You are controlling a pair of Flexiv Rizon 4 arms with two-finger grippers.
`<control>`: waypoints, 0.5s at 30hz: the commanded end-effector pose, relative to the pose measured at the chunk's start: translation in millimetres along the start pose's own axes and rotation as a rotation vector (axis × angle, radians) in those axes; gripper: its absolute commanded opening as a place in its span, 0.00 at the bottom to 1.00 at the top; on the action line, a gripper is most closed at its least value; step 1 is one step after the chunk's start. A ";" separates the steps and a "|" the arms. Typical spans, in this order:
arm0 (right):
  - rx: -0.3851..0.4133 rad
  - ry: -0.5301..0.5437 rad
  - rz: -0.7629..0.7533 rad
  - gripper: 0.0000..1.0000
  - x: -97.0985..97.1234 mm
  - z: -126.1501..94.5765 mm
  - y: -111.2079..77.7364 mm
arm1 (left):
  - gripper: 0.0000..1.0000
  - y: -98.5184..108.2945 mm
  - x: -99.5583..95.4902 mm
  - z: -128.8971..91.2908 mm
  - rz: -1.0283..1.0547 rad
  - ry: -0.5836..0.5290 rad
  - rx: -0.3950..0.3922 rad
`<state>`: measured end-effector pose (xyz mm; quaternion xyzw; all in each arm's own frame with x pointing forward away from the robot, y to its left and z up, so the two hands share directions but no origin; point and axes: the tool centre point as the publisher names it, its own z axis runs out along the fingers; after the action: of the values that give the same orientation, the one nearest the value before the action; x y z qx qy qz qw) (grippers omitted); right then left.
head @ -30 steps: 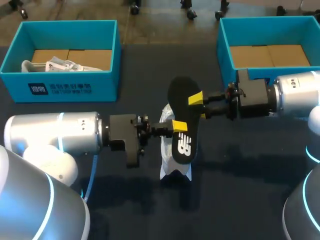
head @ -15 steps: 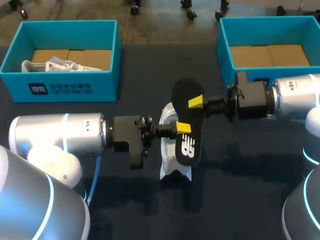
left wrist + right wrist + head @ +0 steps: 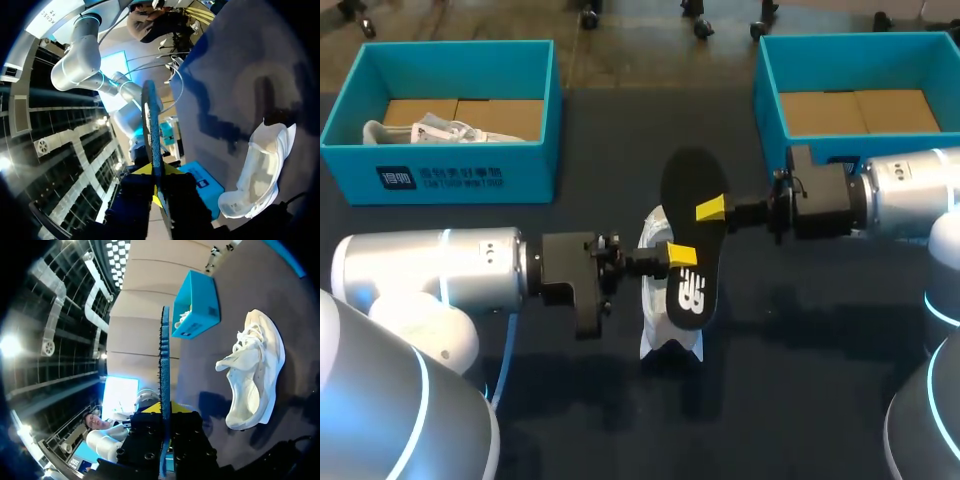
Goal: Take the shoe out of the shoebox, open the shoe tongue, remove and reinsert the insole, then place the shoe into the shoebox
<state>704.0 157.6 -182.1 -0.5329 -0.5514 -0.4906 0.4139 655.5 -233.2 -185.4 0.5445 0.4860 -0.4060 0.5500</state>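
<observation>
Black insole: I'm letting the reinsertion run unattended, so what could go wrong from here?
Both claws pinch the flat black insole above the white lace-up shoe: left claw near its logo end, right claw nearer the middle. If they move unevenly, it may bend or slip out. Nothing holds the shoe on the dark table, so pushing the insole in could shove or tip it.

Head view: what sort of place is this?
Probably a robot lab bench: dark table, two blue shoeboxes, left gripper and right gripper both holding an insole above a white shoe.
</observation>
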 end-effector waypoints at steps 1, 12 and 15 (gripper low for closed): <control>0.002 -0.001 0.002 0.00 -1.4 1.6 1.8 | 1.00 -0.3 -0.5 -7.7 -0.006 0.013 0.006; 0.002 0.014 0.027 0.00 -9.9 3.5 2.7 | 1.00 12.2 9.2 -30.5 -0.045 0.126 0.004; -0.004 0.020 0.038 0.00 -13.9 3.9 2.0 | 1.00 16.3 6.7 -35.3 -0.035 0.170 -0.005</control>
<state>706.7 155.3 -191.3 -0.5394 -0.5382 -0.4872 0.4266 669.1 -203.7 -195.7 0.5570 0.5295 -0.3764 0.5173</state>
